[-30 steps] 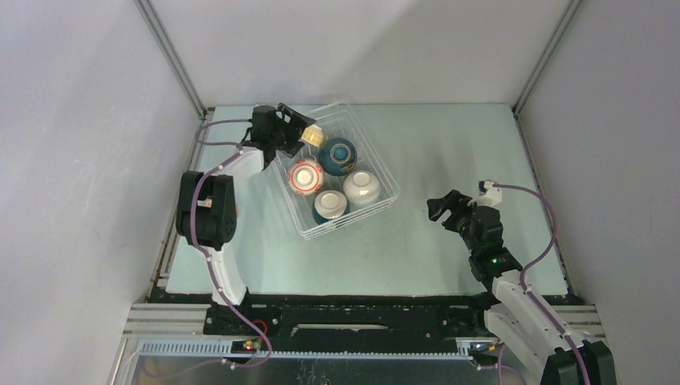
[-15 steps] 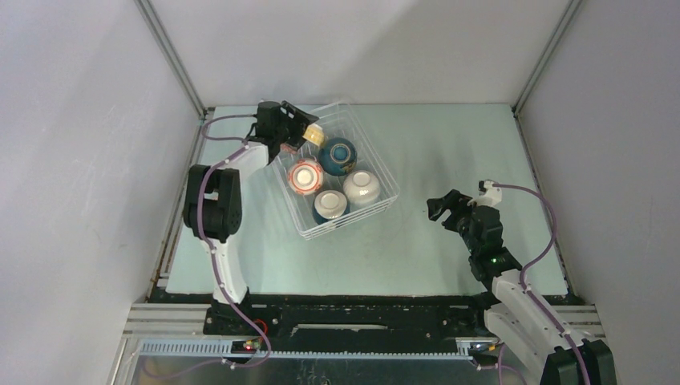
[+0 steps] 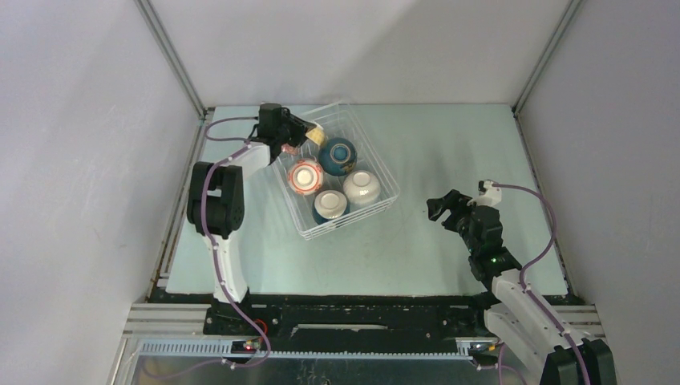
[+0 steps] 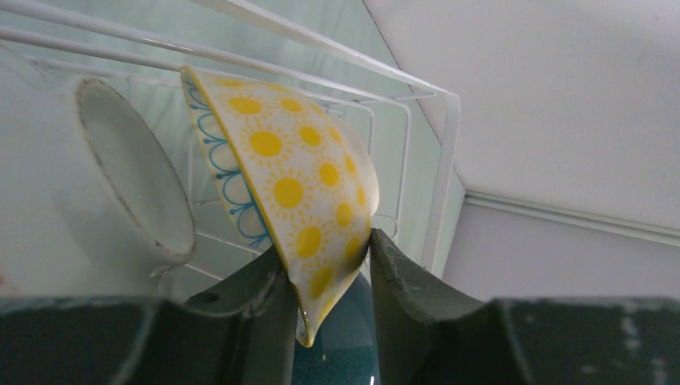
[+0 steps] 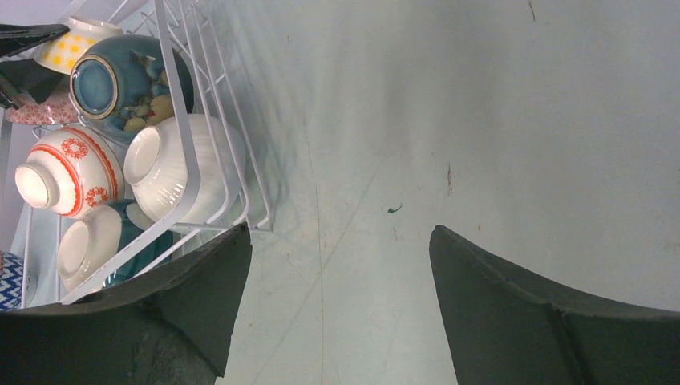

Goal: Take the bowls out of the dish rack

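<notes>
Two left fingers [image 4: 405, 293] straddle the tilted yellow sun-patterned ceramic bowl [image 4: 305, 184], still closing on its wall; right fingers [image 5: 497, 289] wide, well apart

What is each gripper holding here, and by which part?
The left gripper is still closing on the yellow bowl's rim; the right gripper holds nothing.
</notes>
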{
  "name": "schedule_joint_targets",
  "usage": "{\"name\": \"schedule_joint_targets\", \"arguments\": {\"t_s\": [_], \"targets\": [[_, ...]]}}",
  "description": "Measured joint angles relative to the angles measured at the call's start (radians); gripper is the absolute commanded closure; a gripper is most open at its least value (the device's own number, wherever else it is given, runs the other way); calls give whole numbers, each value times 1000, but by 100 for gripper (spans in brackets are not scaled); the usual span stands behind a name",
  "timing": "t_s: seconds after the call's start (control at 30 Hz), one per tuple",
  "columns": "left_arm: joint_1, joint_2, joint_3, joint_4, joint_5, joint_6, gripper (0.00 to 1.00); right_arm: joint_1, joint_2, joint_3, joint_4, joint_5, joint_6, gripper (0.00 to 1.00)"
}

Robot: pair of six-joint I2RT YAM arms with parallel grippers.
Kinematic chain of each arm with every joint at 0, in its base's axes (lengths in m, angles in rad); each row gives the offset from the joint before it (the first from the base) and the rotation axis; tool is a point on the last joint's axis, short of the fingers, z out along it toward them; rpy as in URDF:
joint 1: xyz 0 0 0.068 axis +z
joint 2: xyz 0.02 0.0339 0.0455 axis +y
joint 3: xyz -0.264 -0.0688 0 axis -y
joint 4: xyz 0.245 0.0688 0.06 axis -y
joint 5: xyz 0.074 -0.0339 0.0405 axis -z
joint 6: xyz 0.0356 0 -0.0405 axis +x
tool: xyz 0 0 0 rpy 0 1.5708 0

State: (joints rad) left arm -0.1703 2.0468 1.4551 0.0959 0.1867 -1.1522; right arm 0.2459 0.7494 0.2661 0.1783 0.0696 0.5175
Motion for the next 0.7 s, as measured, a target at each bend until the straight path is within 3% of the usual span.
{"name": "schedule_joint_targets", "arguments": {"t_s": [0.07, 0.2, 0.47, 0.7], "targets": [[0, 3, 2, 6, 5, -2, 78, 0, 0, 0, 0, 0, 0, 11], [-8, 15, 29, 40, 21, 1, 86, 0, 2, 0, 4, 0, 0, 11], [-7, 31, 30, 98, 43, 0, 95, 0, 10, 0, 7, 0, 0, 11], [3, 32, 30, 253, 122, -11, 99, 1, 11, 0, 7, -1, -3, 11]]}}
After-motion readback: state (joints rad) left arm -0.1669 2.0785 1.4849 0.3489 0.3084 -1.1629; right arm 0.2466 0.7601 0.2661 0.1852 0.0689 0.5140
